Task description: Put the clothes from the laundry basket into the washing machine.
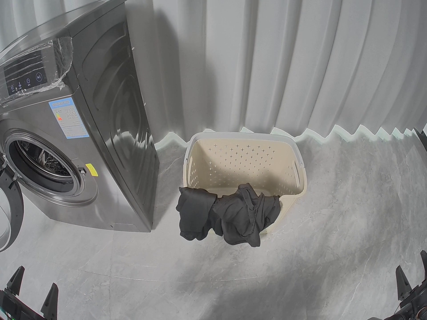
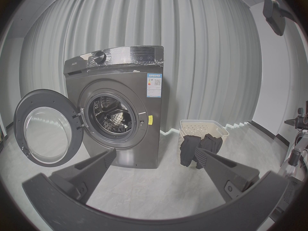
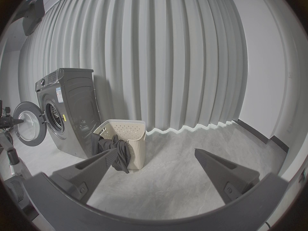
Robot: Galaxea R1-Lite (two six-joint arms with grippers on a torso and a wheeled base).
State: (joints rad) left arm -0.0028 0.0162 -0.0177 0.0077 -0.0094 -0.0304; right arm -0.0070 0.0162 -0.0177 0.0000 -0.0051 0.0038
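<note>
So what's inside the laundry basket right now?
Dark clothes hang over the front rim of the basket. The inner walls in sight are bare; the bottom near that rim is hidden.

One grey metal front-loading washing machine (image 1: 111, 125) is present, with one round door (image 2: 48, 129), one blue-and-white label (image 1: 69, 117) and one small yellow sticker (image 1: 91, 170) on its front. There is one cream perforated plastic laundry basket (image 1: 249, 136). One bundle of dark grey clothes (image 1: 231, 214) hangs over its rim; the number of garments in it cannot be told. Two black grippers are counted, the left gripper (image 1: 37, 276) and the right gripper (image 1: 410, 260), each with two pointed fingers (image 1: 50, 296).
</note>
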